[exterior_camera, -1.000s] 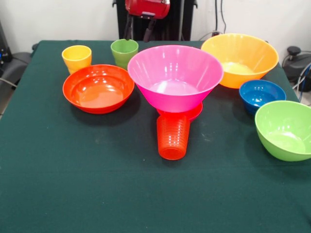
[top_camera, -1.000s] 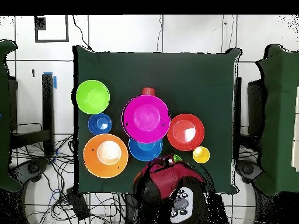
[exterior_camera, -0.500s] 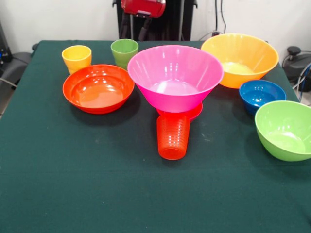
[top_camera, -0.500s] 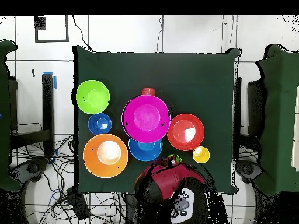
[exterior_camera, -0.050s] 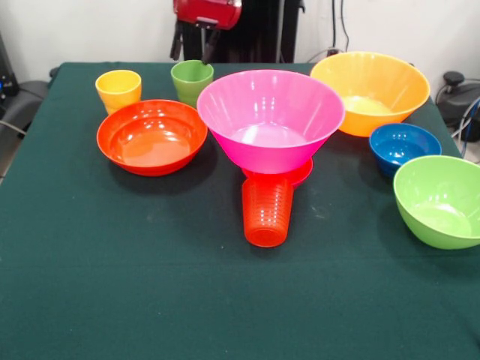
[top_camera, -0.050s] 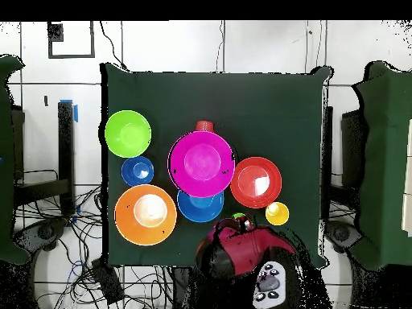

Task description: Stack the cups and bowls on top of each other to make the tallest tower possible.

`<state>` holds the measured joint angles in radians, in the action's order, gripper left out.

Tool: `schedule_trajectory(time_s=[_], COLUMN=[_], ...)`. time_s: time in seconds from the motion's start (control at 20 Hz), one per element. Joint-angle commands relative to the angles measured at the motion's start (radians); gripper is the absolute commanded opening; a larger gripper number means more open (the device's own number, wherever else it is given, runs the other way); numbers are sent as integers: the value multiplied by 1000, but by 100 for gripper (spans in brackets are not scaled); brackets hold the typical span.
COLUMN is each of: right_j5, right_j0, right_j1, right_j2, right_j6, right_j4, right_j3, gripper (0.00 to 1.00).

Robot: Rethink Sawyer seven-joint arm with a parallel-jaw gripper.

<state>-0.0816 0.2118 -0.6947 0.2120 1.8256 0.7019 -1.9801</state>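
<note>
The large pink bowl (exterior_camera, -0.050s: 270, 120) (top_camera, -0.050s: 201, 163) stands mid-table on a low red piece (exterior_camera, -0.050s: 300, 175). The ribbed orange-red cup (exterior_camera, -0.050s: 267, 211) (top_camera, -0.050s: 204, 125) is right against its near side. The medium blue bowl (top_camera, -0.050s: 199, 207) peeks out on the far side, hidden in the front view. Around them stand the red-orange bowl (exterior_camera, -0.050s: 152, 136), yellow cup (exterior_camera, -0.050s: 118, 89), green cup (exterior_camera, -0.050s: 192, 79), yellow-orange bowl (exterior_camera, -0.050s: 371, 91), small dark blue bowl (exterior_camera, -0.050s: 405, 146) and lime green bowl (exterior_camera, -0.050s: 441, 199). My gripper (exterior_camera, -0.050s: 192, 46) hangs open just above the green cup, holding nothing.
In the overhead view the red arm head (top_camera, -0.050s: 241, 251) covers the table's robot-side edge and most of the green cup (top_camera, -0.050s: 240, 216). Dark green cloth (exterior_camera, -0.050s: 150, 285) covers the table. Cables and stands lie beyond the table's sides.
The gripper has slid left in the front view, from beside the green cup to above it. No cup or bowl has moved.
</note>
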Motion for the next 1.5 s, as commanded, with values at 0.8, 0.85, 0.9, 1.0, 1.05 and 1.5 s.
schedule_trajectory(time_s=[0.8, 0.85, 0.9, 1.0, 1.05, 1.5], right_j5=[66, 65, 61, 48, 37, 26], right_j0=[54, 50, 48, 55, 63, 104], right_j1=[6, 5, 4, 2, 2, 19], right_j2=[-198, -193, -192, -201, -211, -242], right_j6=[65, 67, 65, 55, 49, 48], right_j4=[25, 24, 25, 27, 26, 22], right_j3=[-46, -46, -45, -42, -43, -62], gripper=[100, 100, 100, 100, 100, 100])
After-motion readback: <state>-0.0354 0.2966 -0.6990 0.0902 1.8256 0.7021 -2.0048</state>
